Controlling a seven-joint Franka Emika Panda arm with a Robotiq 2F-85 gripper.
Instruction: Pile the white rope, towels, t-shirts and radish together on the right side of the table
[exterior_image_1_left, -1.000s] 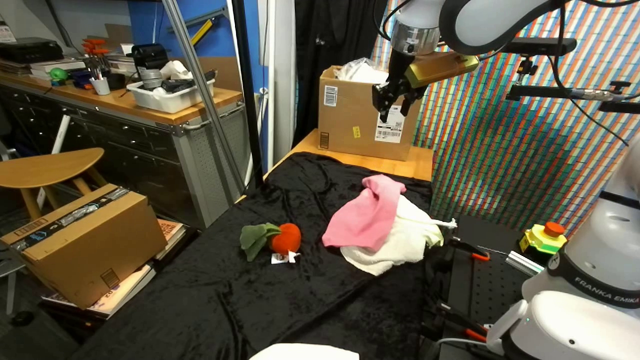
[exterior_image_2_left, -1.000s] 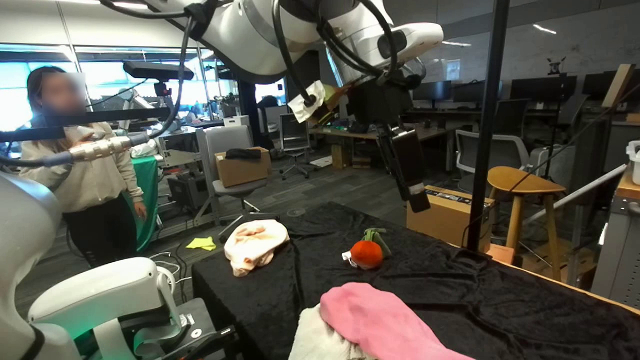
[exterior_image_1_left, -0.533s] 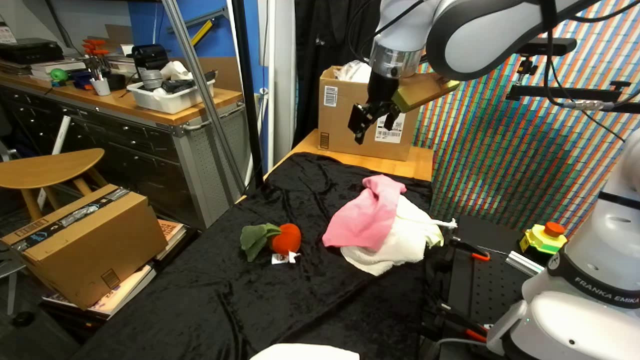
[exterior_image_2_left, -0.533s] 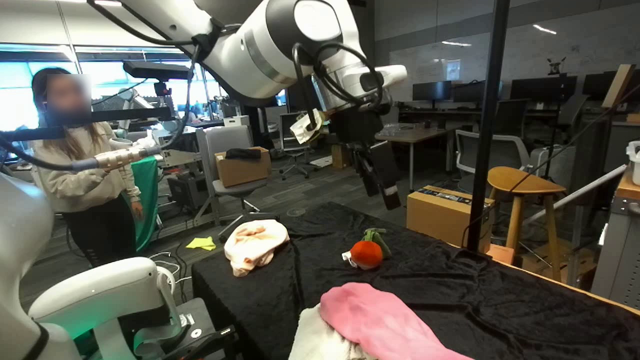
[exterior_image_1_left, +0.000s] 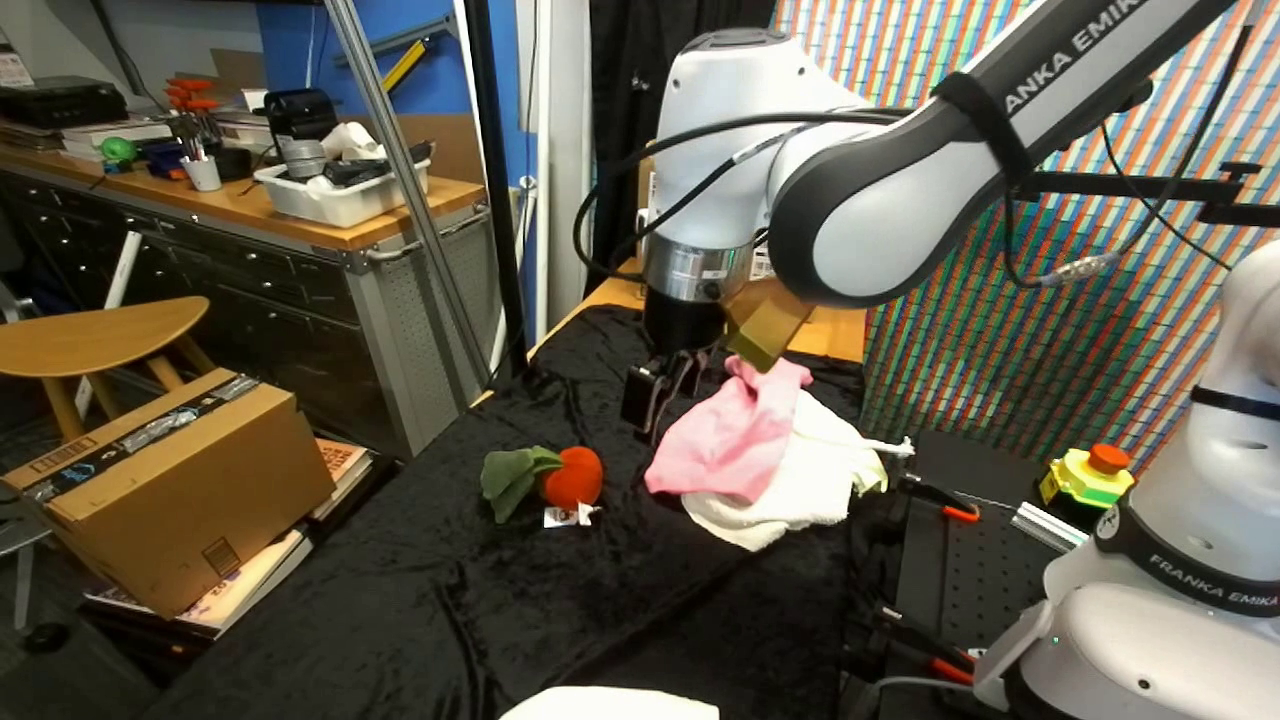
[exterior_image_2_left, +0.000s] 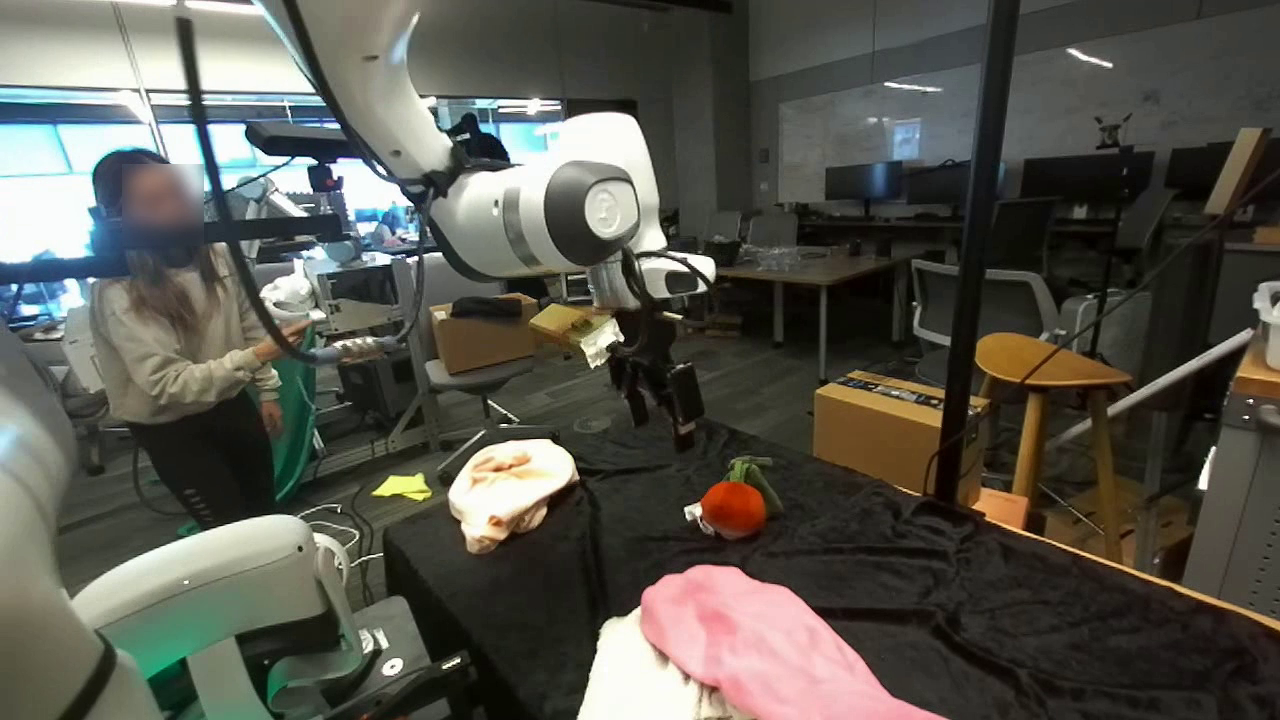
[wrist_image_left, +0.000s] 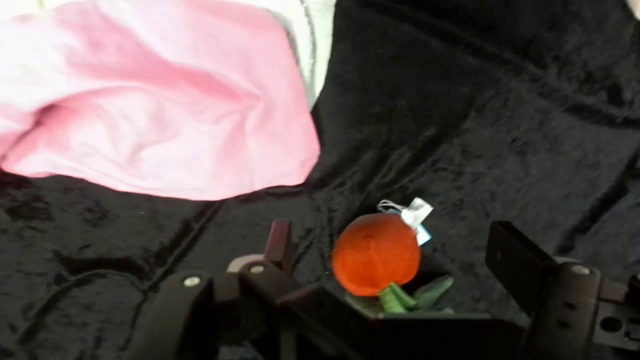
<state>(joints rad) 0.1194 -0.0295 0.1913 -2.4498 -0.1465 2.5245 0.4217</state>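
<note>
The radish is an orange-red plush ball with green leaves and white tags. It lies on the black cloth in both exterior views. In the wrist view the radish shows between the two fingers, below them. My gripper is open and empty above the table, apart from the radish. A pink cloth lies over a white towel. The white rope's end sticks out of this pile; the rest is hidden. A pale peach cloth lies apart near a table corner.
A large cardboard box stands at the table's end, partly hidden by the arm. A black post rises at the table's edge. A red-and-yellow emergency button stands near the robot base. A person stands beyond the table.
The arm has come down towards the table. The gripper has moved down and left in both exterior views, staying open. The radish and cloths have not moved.
</note>
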